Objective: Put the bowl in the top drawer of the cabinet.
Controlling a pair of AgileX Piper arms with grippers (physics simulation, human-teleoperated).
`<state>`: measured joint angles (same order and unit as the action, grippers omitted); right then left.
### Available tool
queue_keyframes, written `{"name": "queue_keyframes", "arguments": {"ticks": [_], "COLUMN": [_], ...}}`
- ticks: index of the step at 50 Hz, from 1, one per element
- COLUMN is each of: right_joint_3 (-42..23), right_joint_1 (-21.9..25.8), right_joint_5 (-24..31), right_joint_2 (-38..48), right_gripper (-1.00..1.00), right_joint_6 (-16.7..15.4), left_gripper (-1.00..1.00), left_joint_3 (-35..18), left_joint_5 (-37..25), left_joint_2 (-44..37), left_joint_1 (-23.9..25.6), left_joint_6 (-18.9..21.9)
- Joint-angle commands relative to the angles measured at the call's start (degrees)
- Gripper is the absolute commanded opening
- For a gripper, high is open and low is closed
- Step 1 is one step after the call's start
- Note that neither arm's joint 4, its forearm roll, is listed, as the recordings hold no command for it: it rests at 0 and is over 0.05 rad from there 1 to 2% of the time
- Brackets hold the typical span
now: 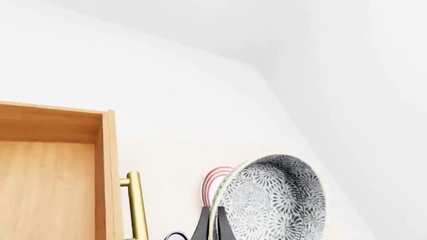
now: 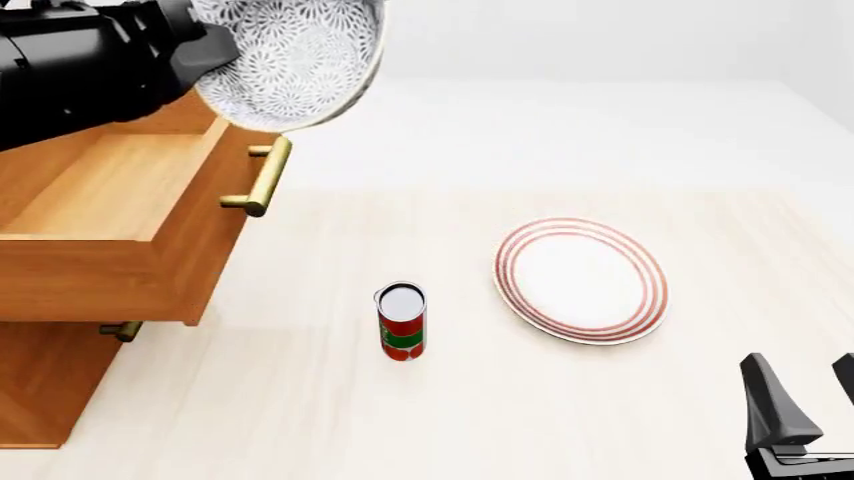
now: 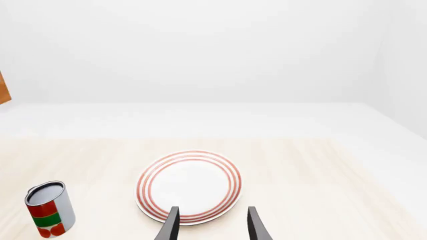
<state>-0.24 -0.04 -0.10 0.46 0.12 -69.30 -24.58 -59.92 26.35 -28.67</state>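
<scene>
The flower-patterned bowl (image 2: pixel 296 58) hangs tilted in the air beside the brass handle (image 2: pixel 263 178) of the pulled-out top drawer (image 2: pixel 107 195) of the wooden cabinet (image 2: pixel 40 380). My left gripper (image 1: pixel 212 225) is shut on the rim of the bowl (image 1: pixel 275 197); the black arm (image 2: pixel 94 70) reaches over the drawer. In the left wrist view the drawer (image 1: pixel 50 170) and its handle (image 1: pixel 135 205) lie beside the bowl. My right gripper (image 2: pixel 805 395) stands open at the front right, nothing between its fingers (image 3: pixel 212 225).
A flat white plate with red rings (image 2: pixel 581 280) lies on the table right of centre. A red and green can (image 2: pixel 400 321) stands upright in the middle. A lower drawer handle (image 2: pixel 120 330) peeks out under the top drawer.
</scene>
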Motion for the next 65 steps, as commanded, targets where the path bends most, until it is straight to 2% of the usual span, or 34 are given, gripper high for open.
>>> {"name": "queue_keyframes", "arguments": {"ticks": [1,19,33,44,65], "right_joint_3": [0.0,0.0,0.0,0.0,0.0], "right_joint_1": [-0.01,-0.01,0.0,0.0,0.0], "right_joint_5": [0.0,0.0,0.0,0.0,0.0], "right_joint_2": [0.01,0.0,-0.02,0.0,0.01], "right_gripper": [1.0,1.0,1.0,1.0,1.0], "right_joint_6": [0.01,0.0,-0.01,0.01,0.0], "left_gripper": [-1.0,-1.0,-1.0,-1.0,-1.0], "left_joint_3": [-0.7,-2.08,-5.57,-5.31,-6.19], "left_joint_5": [-0.99,-3.08,-5.66,-6.03,-6.76], "left_joint_2": [1.27,1.99,1.67,0.67,-1.9], "left_joint_1": [-4.49,-12.21,-17.5,-21.96,-26.02], "left_joint_6": [0.04,0.32,1.4,1.24,2.51]}}
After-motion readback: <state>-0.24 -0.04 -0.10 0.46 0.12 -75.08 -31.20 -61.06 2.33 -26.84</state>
